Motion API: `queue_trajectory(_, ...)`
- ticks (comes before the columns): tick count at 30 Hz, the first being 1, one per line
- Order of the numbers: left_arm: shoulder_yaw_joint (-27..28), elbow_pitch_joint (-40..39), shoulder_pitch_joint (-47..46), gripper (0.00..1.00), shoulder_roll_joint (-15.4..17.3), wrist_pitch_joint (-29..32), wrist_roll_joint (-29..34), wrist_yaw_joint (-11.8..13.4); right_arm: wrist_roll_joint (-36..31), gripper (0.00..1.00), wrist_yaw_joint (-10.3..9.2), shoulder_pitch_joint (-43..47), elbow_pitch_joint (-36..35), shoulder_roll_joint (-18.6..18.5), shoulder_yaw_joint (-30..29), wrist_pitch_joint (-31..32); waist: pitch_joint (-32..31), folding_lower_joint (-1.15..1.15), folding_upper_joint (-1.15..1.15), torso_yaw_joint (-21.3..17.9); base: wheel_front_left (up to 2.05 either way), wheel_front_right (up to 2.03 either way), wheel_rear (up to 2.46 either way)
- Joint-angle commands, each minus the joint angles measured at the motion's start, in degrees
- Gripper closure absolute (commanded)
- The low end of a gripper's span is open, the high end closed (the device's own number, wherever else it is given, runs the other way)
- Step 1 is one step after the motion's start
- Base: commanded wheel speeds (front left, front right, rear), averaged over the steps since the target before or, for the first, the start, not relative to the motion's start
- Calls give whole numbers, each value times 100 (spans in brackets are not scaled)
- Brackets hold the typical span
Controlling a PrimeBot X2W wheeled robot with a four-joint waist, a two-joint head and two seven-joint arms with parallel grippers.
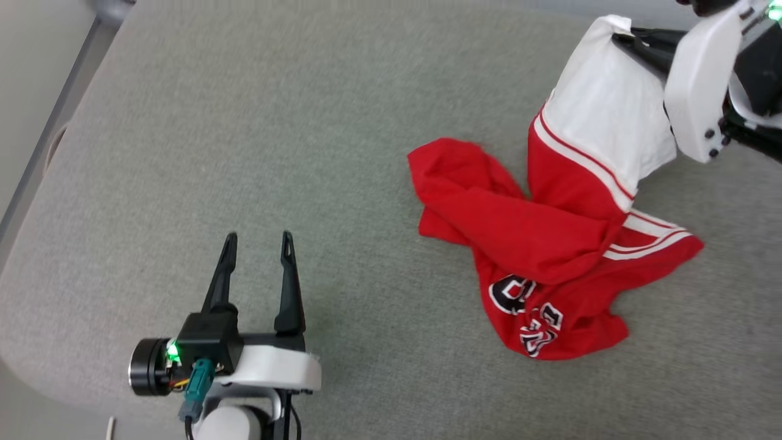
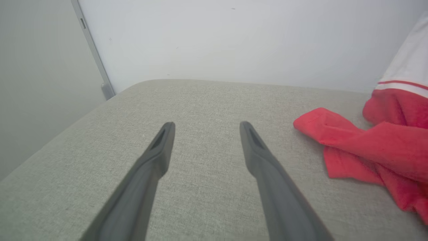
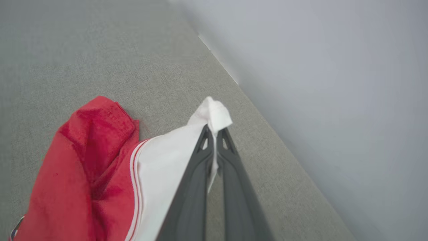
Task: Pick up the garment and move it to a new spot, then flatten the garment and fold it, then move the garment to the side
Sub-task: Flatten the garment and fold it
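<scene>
- Left claw (image 1: 258,235) sits at lower left of head view. Fingers are spread wide w/ nothing between them. It hovers over bare grey tabletop (image 1: 183,153), well apart from the cloth.
- Right claw (image 3: 215,131) is at upper right of head view, pinched tight on the tip of the white sleeve (image 1: 611,116). A tuft of white fabric pokes past the fingertips in right wrist view.
- Garment (image 1: 550,244) is right of centre in head view. Its sleeve end is pulled up off the tabletop. The red body lies in a crumpled heap on the surface, w/ the black, white-edged lettering (image 1: 531,311) face-up near the heap's lower edge.
- Step, as I read it: the 1st one, pick up & move to new spot. Grip is made and the lift partly done, but most of the cloth isn't off the surface yet.
- Next move prob. needs the right arm raised until the heap hangs free or drags clean. Then carry toward the open area at centre/left of frame.
- Risk: the hold is on a thin sleeve tip only, so it could slip under the weight. Go slow, no jerks.
- Left claw is free, so it looks well placed to take a 2nd corner for flattening.
</scene>
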Motion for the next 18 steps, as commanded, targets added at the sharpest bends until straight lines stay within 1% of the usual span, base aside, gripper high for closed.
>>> queue_trajectory(1, 77, 38, 133, 0, 0, -17, 58, -44, 21, 100, -8, 214, -143, -133, -49, -205, -410, 0, 0, -335, 0, 0, 0)
queue_trajectory(6, 281, 113, 479, 0, 0, -17, 167, -146, -35, 100, -8, 822, -686, -611, -300, -729, -865, 0, 0, -681, 0, 0, 0)
queue_trajectory(11, 480, 196, 778, 0, -1, -17, 228, -261, 20, 100, -8, 1880, -1070, -1099, -870, -1053, -1230, 0, 0, -1009, 0, 0, 0)
queue_trajectory(16, 636, 260, 1029, 0, -1, -17, 275, -344, 138, 100, -8, 3304, -1054, -1319, -1620, -1244, -1514, 0, 0, -1313, 0, 0, 0)
queue_trajectory(17, 636, 260, 1029, 0, -1, -17, 275, -344, 138, 100, -8, 3304, -1054, -1319, -1620, -1244, -1514, 0, 0, -1313, 0, 0, 0)
queue_trajectory(18, 657, 273, 1064, 0, -1, -16, 282, -352, 139, 100, -8, 3591, -1017, -1330, -1778, -1273, -1550, 0, 0, -1364, 0, 0, 0)
